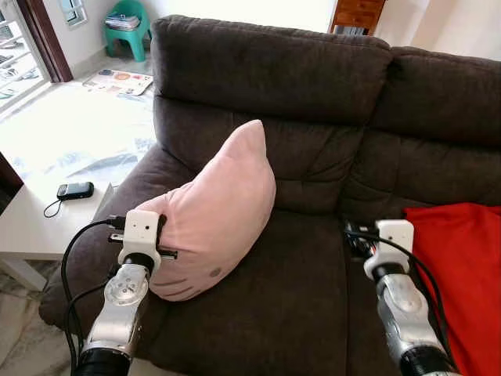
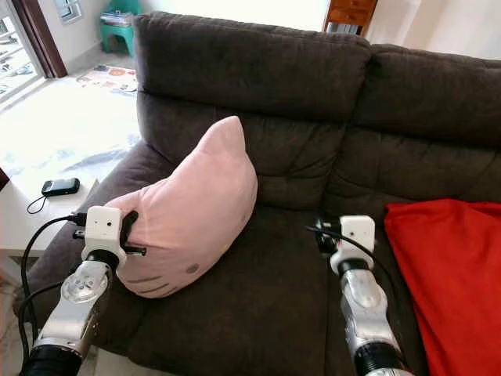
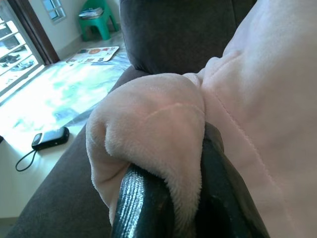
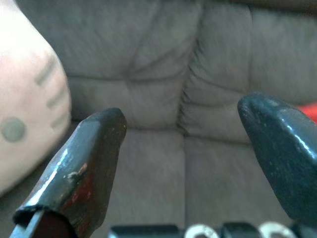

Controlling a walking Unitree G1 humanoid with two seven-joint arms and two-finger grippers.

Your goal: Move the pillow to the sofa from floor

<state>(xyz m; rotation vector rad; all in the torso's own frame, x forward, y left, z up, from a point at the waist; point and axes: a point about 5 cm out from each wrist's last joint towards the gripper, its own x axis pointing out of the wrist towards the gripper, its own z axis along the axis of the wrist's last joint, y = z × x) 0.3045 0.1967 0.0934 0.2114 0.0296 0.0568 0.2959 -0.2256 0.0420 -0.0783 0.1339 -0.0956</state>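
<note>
A pink cat-face pillow [image 1: 218, 211] rests on the left seat of the dark brown sofa [image 1: 313, 86], leaning toward the backrest. My left gripper [image 3: 185, 198] is shut on a fold at the pillow's [image 3: 153, 129] near corner, close to the sofa's left armrest. One black finger [image 3: 143, 203] presses the plush from each side. My right gripper [image 4: 183, 148] is open over the middle seat, to the right of the pillow [image 4: 25, 99], holding nothing. Its wrist [image 1: 387, 239] hovers just above the cushion.
A red cloth [image 1: 462, 274] lies on the sofa's right seat. A white side table [image 1: 47, 223] with a black phone [image 1: 75, 190] stands left of the armrest. Further back on the floor are papers [image 1: 117, 80] and a green stool [image 1: 127, 27].
</note>
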